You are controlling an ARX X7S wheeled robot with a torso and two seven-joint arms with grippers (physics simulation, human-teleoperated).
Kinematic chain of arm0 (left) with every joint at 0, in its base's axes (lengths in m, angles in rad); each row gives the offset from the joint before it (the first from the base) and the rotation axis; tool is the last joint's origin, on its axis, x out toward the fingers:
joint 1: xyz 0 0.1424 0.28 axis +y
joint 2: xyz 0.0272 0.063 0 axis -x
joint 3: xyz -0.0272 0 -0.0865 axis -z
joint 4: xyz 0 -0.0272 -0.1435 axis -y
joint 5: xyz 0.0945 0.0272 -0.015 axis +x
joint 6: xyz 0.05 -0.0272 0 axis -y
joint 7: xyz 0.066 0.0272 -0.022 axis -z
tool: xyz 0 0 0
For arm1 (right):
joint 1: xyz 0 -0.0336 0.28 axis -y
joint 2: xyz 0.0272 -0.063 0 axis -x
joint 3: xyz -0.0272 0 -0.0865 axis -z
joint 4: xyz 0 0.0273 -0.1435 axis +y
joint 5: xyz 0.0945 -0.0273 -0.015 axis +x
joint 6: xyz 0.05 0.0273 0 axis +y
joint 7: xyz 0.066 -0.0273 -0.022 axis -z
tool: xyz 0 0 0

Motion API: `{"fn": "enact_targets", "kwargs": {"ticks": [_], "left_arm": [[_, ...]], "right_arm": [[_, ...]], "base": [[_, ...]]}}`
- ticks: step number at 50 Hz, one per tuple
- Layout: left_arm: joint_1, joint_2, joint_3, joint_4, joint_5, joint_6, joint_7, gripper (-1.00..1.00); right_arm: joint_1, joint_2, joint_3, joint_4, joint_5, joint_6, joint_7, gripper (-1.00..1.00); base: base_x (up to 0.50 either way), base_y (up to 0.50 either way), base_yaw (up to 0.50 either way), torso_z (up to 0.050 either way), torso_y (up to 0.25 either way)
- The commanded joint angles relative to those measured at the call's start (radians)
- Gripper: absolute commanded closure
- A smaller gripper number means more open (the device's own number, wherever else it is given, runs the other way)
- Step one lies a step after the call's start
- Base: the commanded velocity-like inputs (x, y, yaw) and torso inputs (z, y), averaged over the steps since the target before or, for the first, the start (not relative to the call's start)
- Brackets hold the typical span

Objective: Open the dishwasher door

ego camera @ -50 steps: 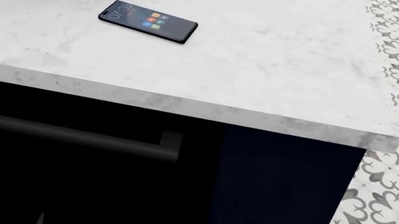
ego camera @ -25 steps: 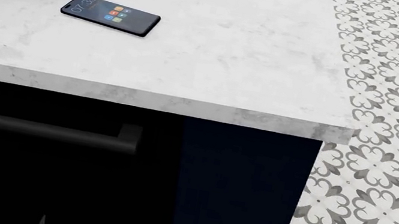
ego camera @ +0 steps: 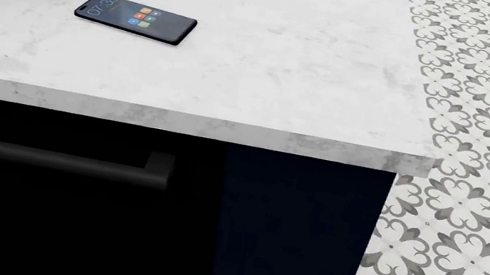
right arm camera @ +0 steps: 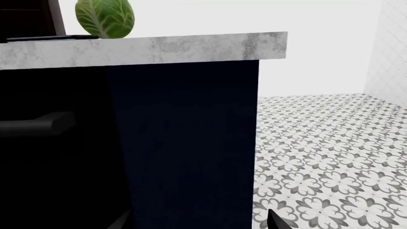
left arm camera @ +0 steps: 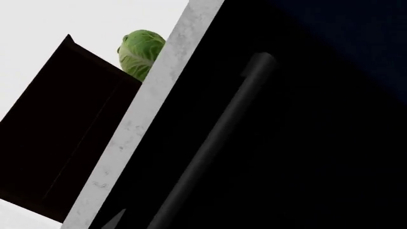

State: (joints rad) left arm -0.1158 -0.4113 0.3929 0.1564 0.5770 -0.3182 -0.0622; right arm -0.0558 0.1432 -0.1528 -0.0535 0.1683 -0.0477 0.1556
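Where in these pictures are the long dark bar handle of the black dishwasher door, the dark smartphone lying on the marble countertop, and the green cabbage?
Bar handle (ego camera: pixel 42 157): head view, middle of the bar.
Smartphone (ego camera: pixel 136 17): head view, centre of its screen.
Cabbage (right arm camera: pixel 105 16): right wrist view, middle of its leaves.

One phone (ego camera: pixel 136 17), one cabbage (right arm camera: pixel 105 17) (green).

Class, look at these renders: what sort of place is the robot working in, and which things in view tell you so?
Most likely a home kitchen: a marble-look countertop over a black dishwasher door with a bar handle, a patterned tile floor, and a green cabbage on the counter.
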Motion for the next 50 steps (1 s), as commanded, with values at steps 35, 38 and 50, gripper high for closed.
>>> {"fn": "enact_targets", "kwargs": {"ticks": [35, 38, 50], "left_arm": [[-0.453, -0.005, 0.275, -0.611, 0.253, 0.116, 0.047, -1.00], [-0.476, 0.002, 0.283, -0.639, 0.258, 0.122, 0.045, -1.00], [-0.590, 0.055, 0.330, -0.810, 0.276, 0.175, 0.027, -1.00]], "right_arm": [[-0.014, 0.025, -0.010, -0.003, 0.044, -0.030, 0.036, -1.00], [-0.013, 0.026, -0.010, 0.001, 0.047, -0.033, 0.037, -1.00], [-0.012, 0.033, -0.013, 0.000, 0.054, -0.034, 0.046, -1.00]], "base": [[0.00, 0.00, 0.00, 0.000, 0.000], [0.00, 0.00, 0.00, 0.000, 0.000], [0.00, 0.00, 0.00, 0.000, 0.000]]}}
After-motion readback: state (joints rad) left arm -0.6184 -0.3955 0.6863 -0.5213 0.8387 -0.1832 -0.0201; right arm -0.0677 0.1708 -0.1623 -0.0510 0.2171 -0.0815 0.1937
